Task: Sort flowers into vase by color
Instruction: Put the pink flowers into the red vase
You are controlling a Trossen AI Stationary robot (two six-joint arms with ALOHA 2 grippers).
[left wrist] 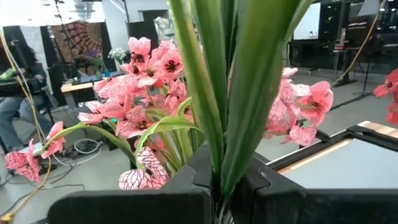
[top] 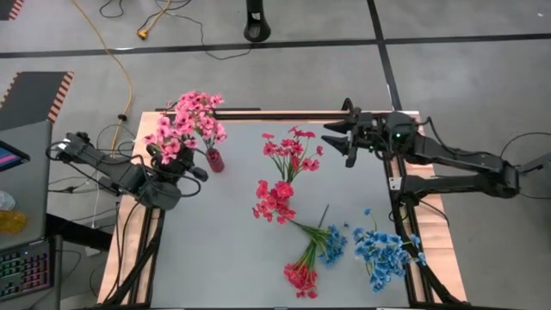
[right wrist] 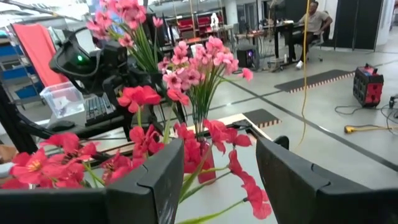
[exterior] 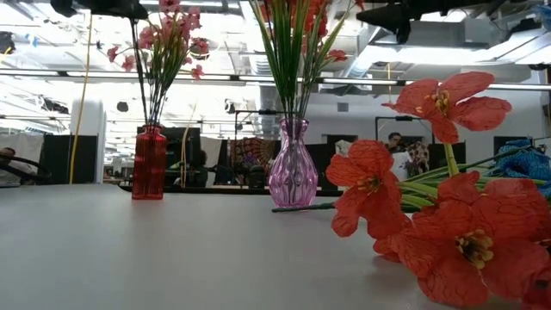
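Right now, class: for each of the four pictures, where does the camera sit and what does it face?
High: overhead, facing down; both arms show.
Low: table height, facing red vase and purple vase; both grippers partly show.
Left wrist: behind shut left end effector clamping pink flowers.
Right wrist: behind open right end effector.
Shared: high and low both show red vase.

Quick head count: two vases, seven flower bunches

Two vases: a red vase (exterior: 149,162) and a clear purple vase (exterior: 293,164) just right of it in the low view. Flowers: two pink sprigs, one in the red vase (top: 205,114) and one beside it (top: 168,138); three red bunches (top: 293,148) (top: 275,201) (top: 301,275); two blue bunches (top: 383,251), one of them farthest from the red vase.
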